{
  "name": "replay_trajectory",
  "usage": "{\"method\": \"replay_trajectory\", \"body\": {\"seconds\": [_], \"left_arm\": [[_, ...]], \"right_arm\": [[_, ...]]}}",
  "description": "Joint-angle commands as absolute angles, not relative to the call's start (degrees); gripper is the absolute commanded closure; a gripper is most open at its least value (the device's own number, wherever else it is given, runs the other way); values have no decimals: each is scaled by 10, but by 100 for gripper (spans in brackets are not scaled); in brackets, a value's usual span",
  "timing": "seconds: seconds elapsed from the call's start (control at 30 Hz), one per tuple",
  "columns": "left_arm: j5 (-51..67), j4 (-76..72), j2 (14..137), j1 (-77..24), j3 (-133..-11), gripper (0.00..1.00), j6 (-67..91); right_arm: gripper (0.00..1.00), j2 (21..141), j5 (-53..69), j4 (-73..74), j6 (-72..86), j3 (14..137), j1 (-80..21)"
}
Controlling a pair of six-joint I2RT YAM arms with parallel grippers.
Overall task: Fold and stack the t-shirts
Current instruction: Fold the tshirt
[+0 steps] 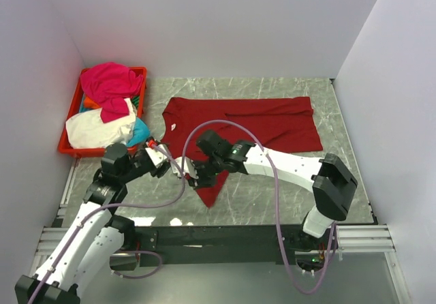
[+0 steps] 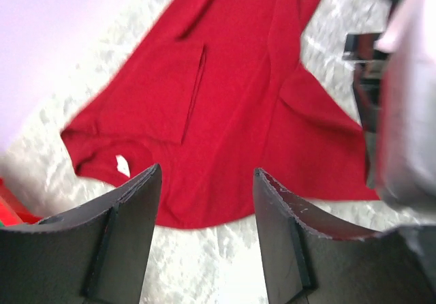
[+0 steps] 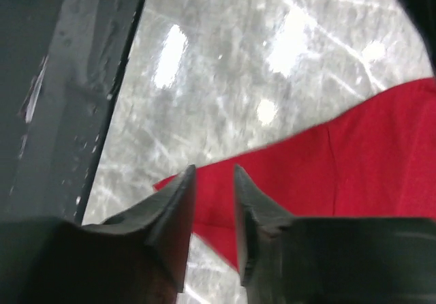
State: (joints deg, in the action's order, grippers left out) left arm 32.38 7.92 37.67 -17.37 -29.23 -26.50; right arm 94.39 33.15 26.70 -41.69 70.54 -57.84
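A large dark red t-shirt (image 1: 259,123) lies spread flat across the middle of the table, with one corner (image 1: 212,188) reaching toward the near edge. Both grippers hover close together over that near left part. My left gripper (image 1: 172,153) is open, and in its wrist view nothing sits in the left gripper (image 2: 208,178); the red t-shirt (image 2: 238,99) lies beyond the tips. My right gripper (image 1: 197,176) stands narrowly open. In its wrist view the right gripper (image 3: 214,174) shows a slim empty gap above the edge of the red t-shirt (image 3: 354,161).
A red crate (image 1: 68,147) at the far left holds a magenta shirt (image 1: 109,82), a cream-white one (image 1: 99,128), a cyan one (image 1: 142,132) and a bit of orange (image 1: 92,103). White walls close the table's sides and back. The right arm (image 2: 409,99) crowds the left wrist view.
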Motion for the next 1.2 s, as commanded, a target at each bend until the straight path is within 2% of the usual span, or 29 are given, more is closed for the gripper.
{"method": "replay_trajectory", "body": {"seconds": [0.0,0.07,0.13,0.23,0.37,0.4,0.47,0.5,0.63,0.87,1.0,1.17], "left_arm": [[362,52,363,-174,-280,38,-280],[386,54,375,-174,-280,39,-291],[403,54,396,-185,-281,39,-298],[397,66,447,-225,-293,39,-307],[348,101,544,-336,-336,46,-284],[344,105,562,-350,-345,47,-267],[338,115,608,-382,-375,50,-224],[323,118,620,-393,-384,49,-202],[256,154,677,-445,-438,49,-113],[139,215,792,-508,-499,48,-9],[110,173,852,-507,-536,42,46],[57,189,964,-478,-639,42,101]], "right_arm": [[63,896,342,304,-431,710,-570],[57,860,330,315,-446,689,-548],[54,838,344,353,-480,674,-520],[53,802,375,445,-560,665,-422],[53,758,397,512,-646,632,-270],[53,753,396,520,-662,626,-202],[53,751,399,528,-676,616,-136],[53,752,401,535,-686,615,-74],[53,784,392,539,-703,627,59],[54,914,367,564,-703,722,127],[54,932,404,577,-689,741,125],[55,908,419,559,-679,708,125]]}}
